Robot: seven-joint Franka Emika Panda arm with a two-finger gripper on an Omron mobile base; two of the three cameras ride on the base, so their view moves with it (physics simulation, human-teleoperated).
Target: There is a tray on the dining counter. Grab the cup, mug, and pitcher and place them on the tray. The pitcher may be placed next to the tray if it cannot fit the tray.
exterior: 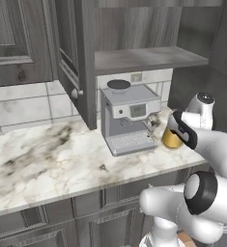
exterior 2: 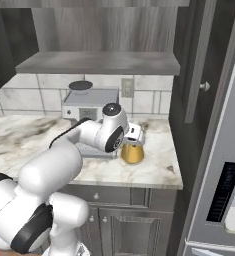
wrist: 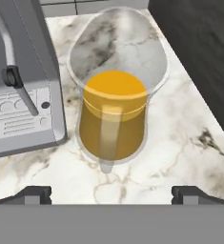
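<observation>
The pitcher [wrist: 114,119], clear glass with an amber-orange body, stands upright on the marble wall counter [exterior: 47,159] just right of the coffee machine. My gripper [wrist: 112,193] hangs open just above and in front of it, fingertips spread wider than the pitcher, touching nothing. From the base cameras the hand [exterior: 182,129] covers the pitcher's neck, and its orange base [exterior: 171,140] [exterior 2: 132,154] shows below. The tray, cup, mug and dining counter are out of view.
A grey coffee machine [exterior: 129,118] [exterior 2: 86,112] [wrist: 18,95] stands close on the pitcher's left. A dark tall cabinet side [exterior: 202,82] closes the counter on the right. A shelf [exterior: 144,58] hangs overhead, and an open cabinet door [exterior: 69,58] juts out left of the machine.
</observation>
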